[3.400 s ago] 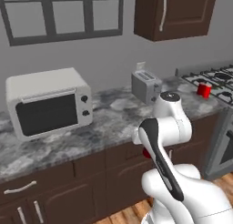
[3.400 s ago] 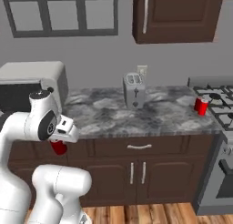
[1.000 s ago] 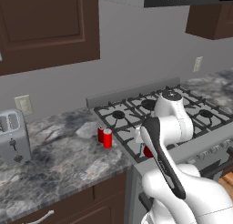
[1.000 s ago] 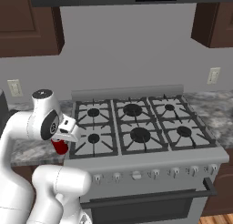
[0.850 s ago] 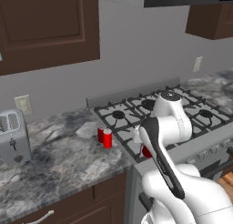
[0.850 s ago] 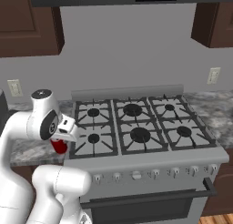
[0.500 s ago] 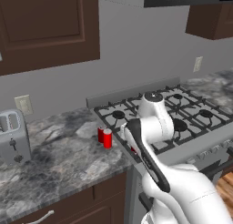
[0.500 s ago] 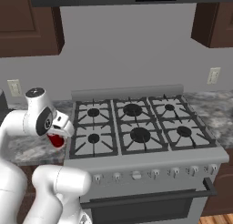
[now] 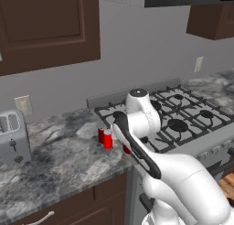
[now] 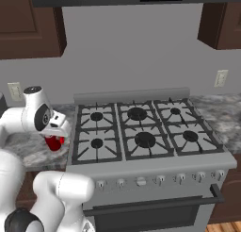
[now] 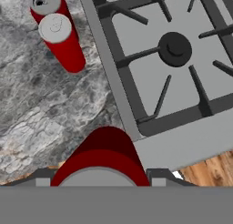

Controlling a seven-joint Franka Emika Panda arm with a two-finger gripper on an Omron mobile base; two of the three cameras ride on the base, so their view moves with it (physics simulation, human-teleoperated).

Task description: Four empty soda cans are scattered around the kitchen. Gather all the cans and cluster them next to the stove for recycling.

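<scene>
Delivery step of the gathering task – a small red cylindrical soda can sits between the jaws of the white arm's two-finger gripper, which are closed on its sides, its body rising at the bottom of the hand view. In the right base view the held can hangs just off the left front corner of the stainless steel gas stove with black grates. Two more red cans with silvery tops stand upright on the grey marbled counter, touching or nearly touching each other, just beside the stove's left edge; from the left base view the pair appears between stove and silver toaster. The next move, as judged, calls for lowering the held can onto bare counter near that pair – upright, without knocking them – then opening the jaws
</scene>
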